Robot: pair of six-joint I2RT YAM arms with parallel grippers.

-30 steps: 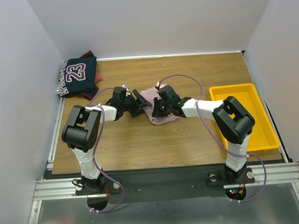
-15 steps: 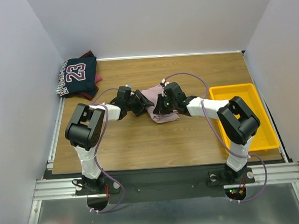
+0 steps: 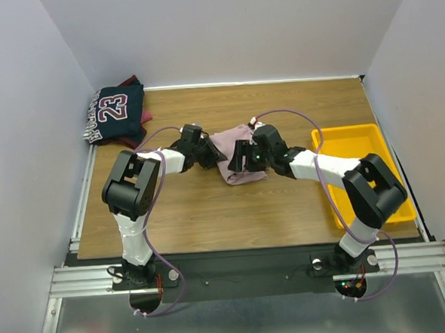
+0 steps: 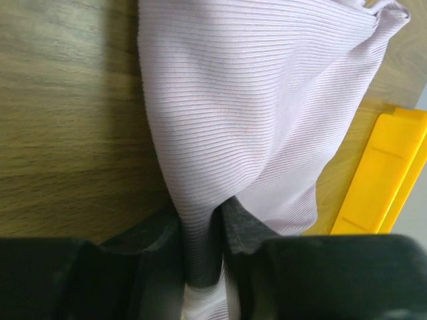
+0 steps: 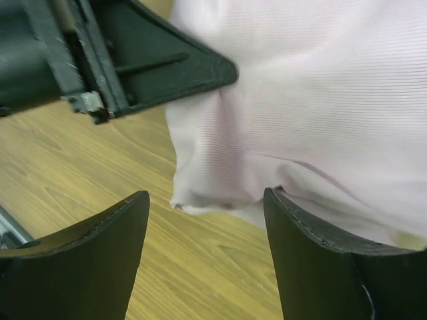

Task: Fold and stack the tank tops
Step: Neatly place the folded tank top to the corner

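A yellow plastic tray (image 3: 345, 131) sits at the 3 o'clock edge of the wooden table (image 3: 233, 219), its long side running from 12 to 6. White walls (image 3: 237, 30) enclose the table at 9, 12 and 3 o'clock. An aluminium rail (image 3: 78, 277) runs along 6 o'clock.

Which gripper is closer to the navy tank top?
Left. The left gripper pinches the pink tank top at its edge facing the navy tank top; the right gripper hangs open farther right.
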